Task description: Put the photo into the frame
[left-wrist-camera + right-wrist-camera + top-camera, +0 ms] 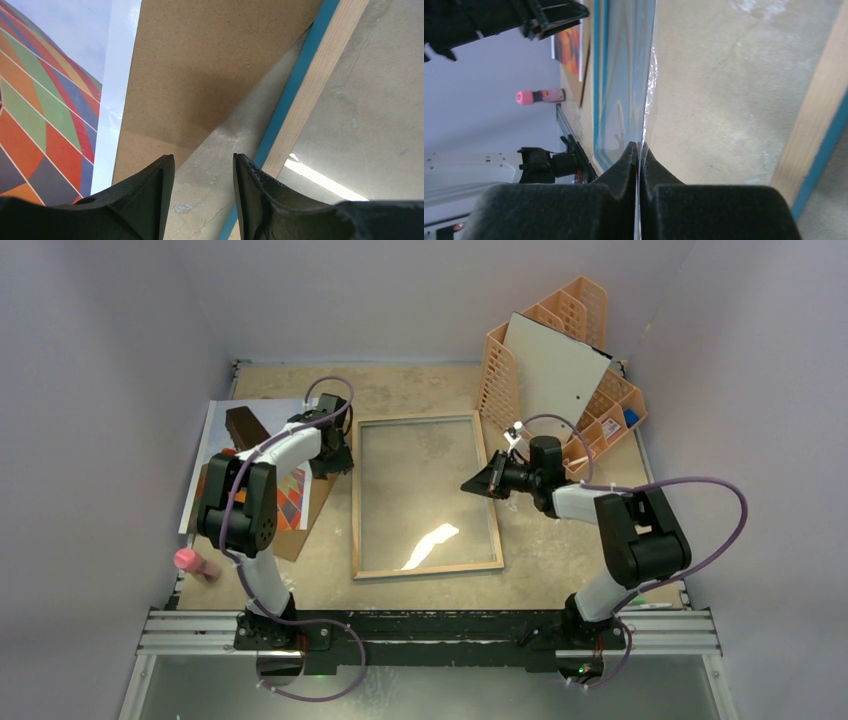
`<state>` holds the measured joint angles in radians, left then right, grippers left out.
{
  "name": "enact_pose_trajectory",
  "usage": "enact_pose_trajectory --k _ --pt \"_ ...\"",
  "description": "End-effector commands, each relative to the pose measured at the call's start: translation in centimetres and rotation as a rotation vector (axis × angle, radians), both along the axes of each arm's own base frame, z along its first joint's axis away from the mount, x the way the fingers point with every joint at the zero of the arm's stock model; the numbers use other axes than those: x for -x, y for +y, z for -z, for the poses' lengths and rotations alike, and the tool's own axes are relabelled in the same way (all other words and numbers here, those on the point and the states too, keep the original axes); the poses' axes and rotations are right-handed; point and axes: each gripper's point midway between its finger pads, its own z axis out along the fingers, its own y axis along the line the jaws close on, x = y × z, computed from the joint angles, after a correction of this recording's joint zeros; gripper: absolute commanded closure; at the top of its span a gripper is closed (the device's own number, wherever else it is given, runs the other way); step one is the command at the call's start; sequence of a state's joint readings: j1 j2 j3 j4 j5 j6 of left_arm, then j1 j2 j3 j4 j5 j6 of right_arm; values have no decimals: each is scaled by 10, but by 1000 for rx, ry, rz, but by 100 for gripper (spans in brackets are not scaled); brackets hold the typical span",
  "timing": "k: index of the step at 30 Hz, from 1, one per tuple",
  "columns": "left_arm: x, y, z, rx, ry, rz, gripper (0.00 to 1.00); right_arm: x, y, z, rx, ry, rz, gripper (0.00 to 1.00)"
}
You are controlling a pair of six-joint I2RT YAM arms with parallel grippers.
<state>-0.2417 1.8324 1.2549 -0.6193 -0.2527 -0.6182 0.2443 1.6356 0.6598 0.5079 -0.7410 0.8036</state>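
Two arms bend inward; your left claw (202,159) hangs apart over the counter (560,550); your right claw (639,147) clamps a clear sheet by its edge.

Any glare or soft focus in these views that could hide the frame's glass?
Top external: a bright glare patch sits on the glass pane near the frame's near edge. Left wrist: a light streak on the glass, left gripper sharp. Right wrist: right gripper blurred, reflections on the pane it pinches.
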Motion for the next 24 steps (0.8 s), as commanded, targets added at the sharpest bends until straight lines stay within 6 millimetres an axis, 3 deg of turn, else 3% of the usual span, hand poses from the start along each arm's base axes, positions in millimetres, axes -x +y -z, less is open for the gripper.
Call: enact_pose_trajectory --k 1,12,24 --pt "-14 -8 -7 54 -43 -3 51 6 9 -52 -104 -221 -98 100" --pt "-16 -8 -6 52 -40 -4 51 13 12 -68 -166 -275 -128 100" --pt "-15 -8 -5 50 -36 -2 51 -2 7 -34 -101 -145 -29 100"
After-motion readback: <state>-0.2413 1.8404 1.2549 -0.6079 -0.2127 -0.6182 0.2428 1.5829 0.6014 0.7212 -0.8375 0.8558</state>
